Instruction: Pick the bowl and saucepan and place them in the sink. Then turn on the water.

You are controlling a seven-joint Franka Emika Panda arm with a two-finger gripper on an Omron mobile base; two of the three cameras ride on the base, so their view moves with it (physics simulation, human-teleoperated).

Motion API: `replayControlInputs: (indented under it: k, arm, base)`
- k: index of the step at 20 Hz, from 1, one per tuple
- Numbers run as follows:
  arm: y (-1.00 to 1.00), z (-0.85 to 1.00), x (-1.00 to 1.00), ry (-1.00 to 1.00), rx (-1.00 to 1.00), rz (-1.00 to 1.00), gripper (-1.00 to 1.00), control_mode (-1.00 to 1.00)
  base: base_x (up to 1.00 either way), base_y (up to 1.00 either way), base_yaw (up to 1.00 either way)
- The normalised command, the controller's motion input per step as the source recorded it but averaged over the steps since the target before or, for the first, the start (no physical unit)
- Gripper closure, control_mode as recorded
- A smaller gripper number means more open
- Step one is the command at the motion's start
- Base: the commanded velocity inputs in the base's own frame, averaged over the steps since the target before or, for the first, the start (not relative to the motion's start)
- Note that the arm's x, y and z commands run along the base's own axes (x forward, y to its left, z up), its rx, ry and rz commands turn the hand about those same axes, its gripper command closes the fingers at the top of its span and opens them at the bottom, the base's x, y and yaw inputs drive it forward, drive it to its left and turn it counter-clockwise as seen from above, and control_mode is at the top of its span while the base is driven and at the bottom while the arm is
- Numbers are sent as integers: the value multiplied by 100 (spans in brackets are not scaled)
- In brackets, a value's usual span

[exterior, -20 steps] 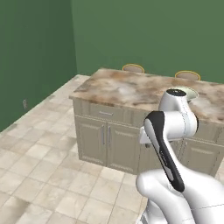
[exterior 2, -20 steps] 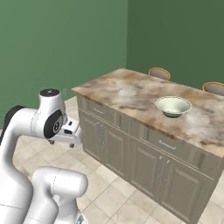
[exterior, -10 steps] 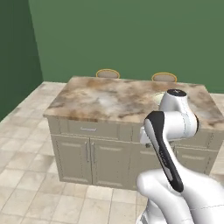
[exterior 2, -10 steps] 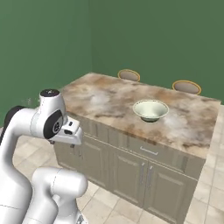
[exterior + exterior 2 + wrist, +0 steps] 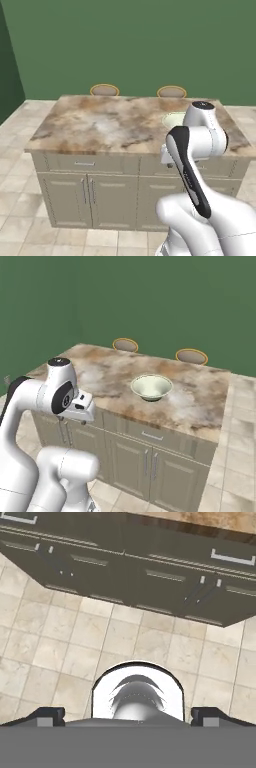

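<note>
Fingers (image 5: 128, 716) spread wide, empty, aimed at the floor tiles, so I should rise over the marbled worktop (image 5: 105, 373) and straddle the pale glossy bowl's (image 5: 151, 387) near rim.

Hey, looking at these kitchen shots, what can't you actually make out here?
- The bowl: in the left base view the arm's white joint hides most of it; the right base view shows it whole on the island counter.
- The two brown discs behind the island: their lower parts are hidden by the counter's far edge.
- The gripper: the hand view's bottom edge cuts off part of it, but not its fingertips.
</note>
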Motion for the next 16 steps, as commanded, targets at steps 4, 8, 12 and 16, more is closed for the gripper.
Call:
replayControlInputs:
  k: [4, 8, 12, 16]
  arm:
    - [0, 0, 0, 0, 0, 0, -100, 100]
    - [0, 0, 0, 0, 0, 0, -100, 100]
    - [0, 0, 0, 0, 0, 0, -100, 100]
    - [0, 0, 0, 0, 0, 0, -100, 100]
  base:
    - [38, -10, -31]
    - [30, -8, -40]
    - [33, -4, -40]
    - [37, -11, -38]
